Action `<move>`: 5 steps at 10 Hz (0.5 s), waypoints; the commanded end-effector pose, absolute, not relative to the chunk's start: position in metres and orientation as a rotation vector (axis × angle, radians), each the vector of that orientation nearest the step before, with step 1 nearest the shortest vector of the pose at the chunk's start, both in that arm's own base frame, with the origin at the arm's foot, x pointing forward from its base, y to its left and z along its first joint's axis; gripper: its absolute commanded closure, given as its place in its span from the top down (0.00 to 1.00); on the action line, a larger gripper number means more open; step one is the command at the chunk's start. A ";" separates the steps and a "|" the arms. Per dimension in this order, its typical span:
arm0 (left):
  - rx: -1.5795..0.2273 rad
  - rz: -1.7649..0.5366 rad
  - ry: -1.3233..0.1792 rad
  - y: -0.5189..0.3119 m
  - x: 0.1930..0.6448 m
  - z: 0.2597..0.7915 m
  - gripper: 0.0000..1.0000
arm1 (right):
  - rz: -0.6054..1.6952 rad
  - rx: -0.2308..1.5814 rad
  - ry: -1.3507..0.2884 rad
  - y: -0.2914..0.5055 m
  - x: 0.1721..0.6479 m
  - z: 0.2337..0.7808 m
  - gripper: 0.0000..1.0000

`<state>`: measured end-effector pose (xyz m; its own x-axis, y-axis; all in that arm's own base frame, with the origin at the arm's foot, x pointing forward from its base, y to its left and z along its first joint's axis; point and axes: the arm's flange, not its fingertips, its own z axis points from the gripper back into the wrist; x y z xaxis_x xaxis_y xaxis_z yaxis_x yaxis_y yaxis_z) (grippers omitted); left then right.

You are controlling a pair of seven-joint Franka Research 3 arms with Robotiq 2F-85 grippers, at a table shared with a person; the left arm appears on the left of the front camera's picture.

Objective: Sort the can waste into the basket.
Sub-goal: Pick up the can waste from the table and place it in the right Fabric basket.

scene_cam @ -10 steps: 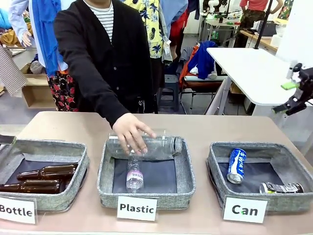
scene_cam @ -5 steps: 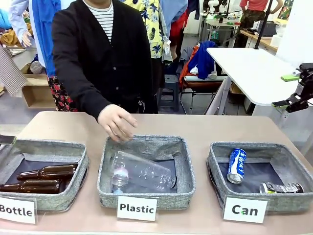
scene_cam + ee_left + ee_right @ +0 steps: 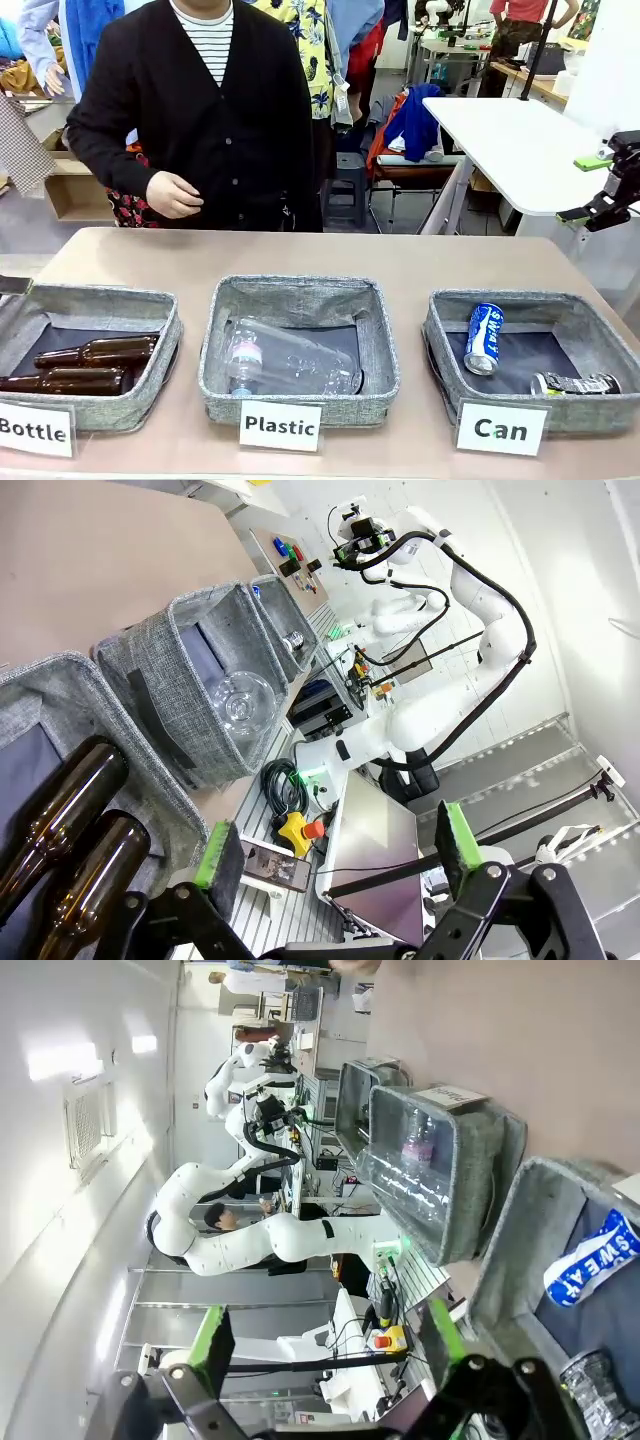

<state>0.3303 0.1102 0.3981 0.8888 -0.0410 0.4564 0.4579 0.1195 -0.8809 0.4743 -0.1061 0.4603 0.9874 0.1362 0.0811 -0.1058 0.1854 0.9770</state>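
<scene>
On the table [image 3: 420, 262], three grey fabric baskets in a row along the near edge, each fronted by a white card. At the right end, the basket [image 3: 448, 330] carded "Can" [image 3: 500, 428], holding both pieces of can waste: blue can [image 3: 484, 338] with white lettering lying on its side against the left wall, crushed dark can [image 3: 576, 383] lying in the near right corner, the two apart. From the right wrist, same blue can [image 3: 591, 1258] and crushed can [image 3: 600, 1398] down inside the basket [image 3: 520, 1230]. In the middle, "Plastic" basket [image 3: 300, 295] with clear plastic bottles [image 3: 285, 358] lying inside. At the left, "Bottle" basket [image 3: 100, 298] with two brown glass bottles [image 3: 95, 352] side by side; same brown bottles [image 3: 60, 805] close below the left wrist. Right gripper [image 3: 597, 188] up at the right edge of the front view, well above and behind the "Can" basket, fingers spread wide, nothing between them. Left gripper [image 3: 335, 850] with green pads [image 3: 456, 836] likewise wide apart, nothing gripped, hanging over the bottle basket's near end. Across the table, person in a dark cardigan, one hand [image 3: 172, 195] drawn back at waist height, clear of the baskets.
</scene>
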 end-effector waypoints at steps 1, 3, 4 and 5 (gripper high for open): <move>-1.412 -0.384 -0.357 0.110 0.329 0.400 1.00 | 0.199 1.373 0.023 -0.109 0.475 0.462 1.00; -1.412 -0.384 -0.357 0.110 0.329 0.400 1.00 | 0.199 1.373 0.023 -0.109 0.475 0.462 1.00; -1.412 -0.384 -0.357 0.110 0.329 0.400 1.00 | 0.199 1.373 0.023 -0.109 0.475 0.462 1.00; -1.412 -0.384 -0.357 0.110 0.329 0.400 1.00 | 0.199 1.373 0.023 -0.109 0.475 0.462 1.00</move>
<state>0.3303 0.1102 0.3981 0.8888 -0.0410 0.4564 0.4579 0.1195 -0.8809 0.4743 -0.1062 0.4602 0.9874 0.1361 0.0811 -0.1058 0.1853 0.9770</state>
